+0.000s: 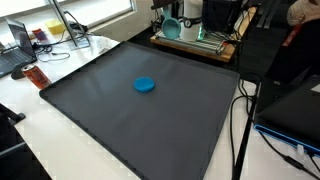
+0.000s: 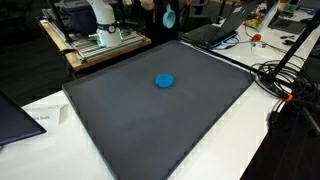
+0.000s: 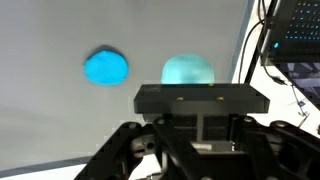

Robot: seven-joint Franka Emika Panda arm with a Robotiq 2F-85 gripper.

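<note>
The hand (image 3: 190, 82) is up in the air, and right at its tip sits a rounded teal object (image 3: 186, 68). The hand's own dark body hides the fingertips in the wrist view, but in an exterior view the teal object (image 2: 170, 17) hangs clear of any surface, so I read the fingers as clamped on it. High carry, then: that's the step I'd call here, object lifted and held aloft near the robot's base.

Moving outward, a flat blue disc (image 3: 105, 67) lies below the hand and off to its left in the wrist view. It rests alone on the dark mat of the table (image 2: 150, 130), well apart from the hand, as both exterior views show (image 1: 145, 85). To the hand's right, past the mat's edge, black cables (image 3: 262, 60) trail over the white surface, with a lit screen (image 3: 296, 28) beyond them.

Any set-down from here, by my judgement, calls for a long reach out over the mat and a steady descent with the grip kept firm. That rounded shape looks ready to slip or roll if it is let go too high.
</note>
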